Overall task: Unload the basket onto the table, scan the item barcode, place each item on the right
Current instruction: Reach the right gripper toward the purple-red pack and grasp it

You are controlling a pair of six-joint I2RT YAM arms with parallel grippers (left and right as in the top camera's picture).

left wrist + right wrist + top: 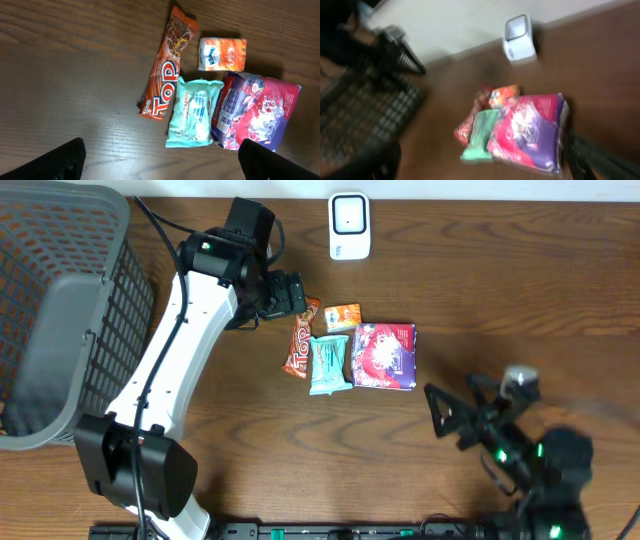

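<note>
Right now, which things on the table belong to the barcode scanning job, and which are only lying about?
For the job:
- white scanner
- chocolate bar
- green packet
- small orange packet
- purple bag
Which packet gets scanned first, I cannot tell.

Probably just lying about:
- grey basket, which the task does not mention

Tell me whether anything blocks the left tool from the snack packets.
Nothing visible does. The open left tool hangs at the top end of the orange bar, with only bare table between them.
</note>
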